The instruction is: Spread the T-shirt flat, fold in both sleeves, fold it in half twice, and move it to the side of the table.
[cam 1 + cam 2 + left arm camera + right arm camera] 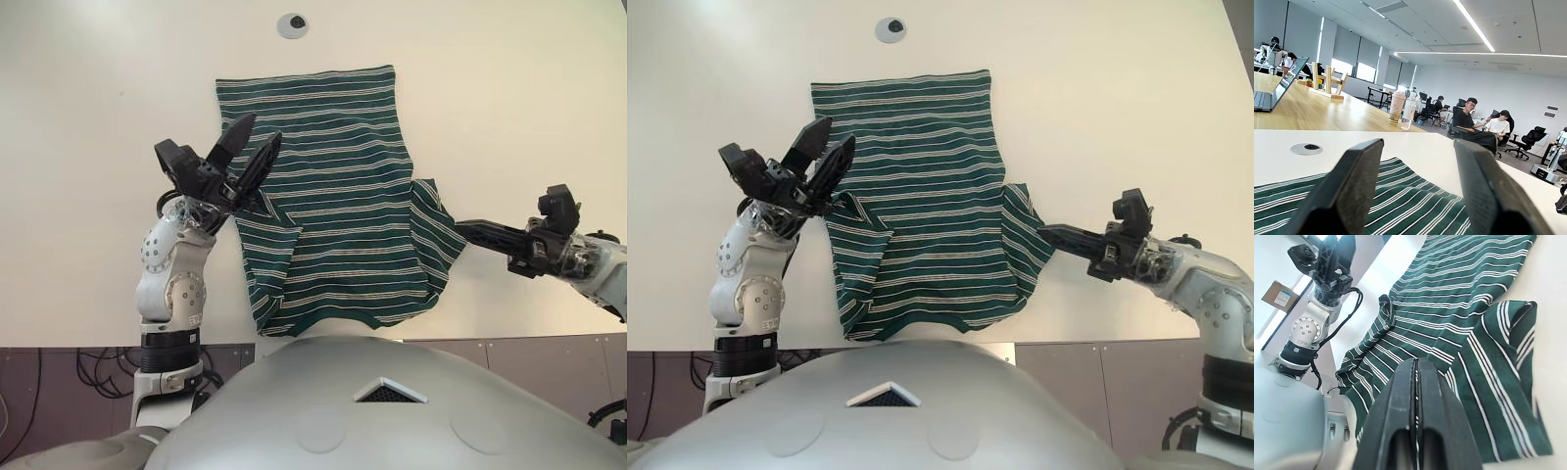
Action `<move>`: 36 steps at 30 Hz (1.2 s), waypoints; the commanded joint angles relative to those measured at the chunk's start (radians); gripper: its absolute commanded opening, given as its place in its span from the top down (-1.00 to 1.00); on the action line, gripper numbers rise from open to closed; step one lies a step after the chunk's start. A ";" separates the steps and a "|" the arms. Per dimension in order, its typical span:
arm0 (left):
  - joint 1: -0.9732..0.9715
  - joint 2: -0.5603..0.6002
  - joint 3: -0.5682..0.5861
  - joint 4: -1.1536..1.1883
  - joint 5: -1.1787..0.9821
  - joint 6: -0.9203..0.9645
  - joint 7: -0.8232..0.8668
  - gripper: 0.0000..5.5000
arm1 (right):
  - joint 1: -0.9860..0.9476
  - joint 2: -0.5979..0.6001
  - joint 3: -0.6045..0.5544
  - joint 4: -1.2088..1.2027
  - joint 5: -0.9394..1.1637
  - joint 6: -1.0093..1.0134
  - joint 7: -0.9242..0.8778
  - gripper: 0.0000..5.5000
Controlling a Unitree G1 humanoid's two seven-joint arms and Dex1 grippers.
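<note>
A dark green T-shirt [338, 196] with thin white stripes lies on the white table [88, 108], its hem at the far side. The edge near my left arm is folded inward [269, 220]. On the other side a sleeve [434, 227] sticks out with a creased flap. My left gripper [260, 135] is raised over the shirt's left edge, open and holding nothing; in the left wrist view its two fingers [1352, 191] stand wide apart above the striped cloth [1415, 205]. My right gripper [460, 225] is shut, its tip right at the sleeve's outer edge, low over the cloth [1484, 362].
A round grey grommet [292, 25] is set in the table beyond the hem. The table's front edge [78, 345] runs just below the shirt's collar end. Bare tabletop lies on both sides of the shirt. Cables [59, 372] hang under the front left.
</note>
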 commanded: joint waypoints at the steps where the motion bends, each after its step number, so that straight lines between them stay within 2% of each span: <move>1: -0.008 -0.007 0.008 0.015 -0.009 0.001 -0.003 0.04 | -0.018 0.042 0.042 -0.069 0.023 0.024 -0.040 0.99; 4: -0.006 -0.006 0.009 0.025 -0.007 -0.006 -0.009 0.04 | -0.043 0.048 0.023 -0.033 0.012 0.026 -0.081 0.88; 12: -0.007 -0.020 0.004 0.052 0.006 -0.023 -0.016 0.04 | -0.038 -0.013 -0.031 0.129 -0.091 -0.051 -0.069 0.34; 17: -0.004 -0.027 0.002 0.058 0.010 -0.031 -0.018 0.04 | -0.016 -0.033 0.017 0.207 -0.226 -0.133 -0.050 0.03; 31: 0.000 -0.034 0.003 0.068 0.003 -0.029 -0.023 0.04 | 0.036 -0.021 0.066 0.157 -0.254 -0.114 0.013 0.03; 36: 0.001 -0.036 0.002 0.072 0.005 -0.031 -0.026 0.04 | 0.028 -0.006 0.078 0.136 -0.253 -0.103 -0.013 0.29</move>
